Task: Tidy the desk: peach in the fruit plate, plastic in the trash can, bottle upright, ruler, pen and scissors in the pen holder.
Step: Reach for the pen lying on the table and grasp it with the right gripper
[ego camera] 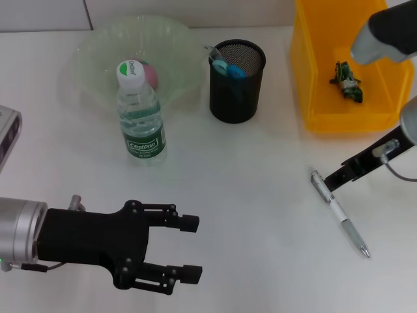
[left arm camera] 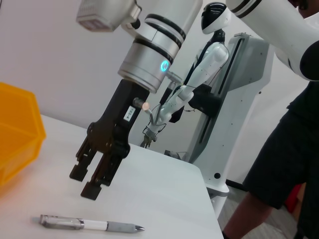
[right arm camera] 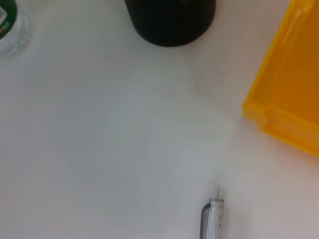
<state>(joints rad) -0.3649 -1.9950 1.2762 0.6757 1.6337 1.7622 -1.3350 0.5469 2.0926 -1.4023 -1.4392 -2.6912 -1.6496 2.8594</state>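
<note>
Nearest the head camera, my left gripper (ego camera: 190, 249) hovers over the desk (ego camera: 247, 195) with fingers spread and nothing between them. My right gripper (left arm camera: 93, 175) hangs just above the pen (ego camera: 340, 214), fingers parted, not touching it. Bottle (ego camera: 140, 114) stands upright before the fruit plate (ego camera: 91, 52); pen holder (ego camera: 237, 81) sits beside the yellow trash can (ego camera: 313, 98).

Pen (ego camera: 340, 213) flat; bottle (ego camera: 139, 114) upright

Bright, even light (right wrist view blurred)
</note>
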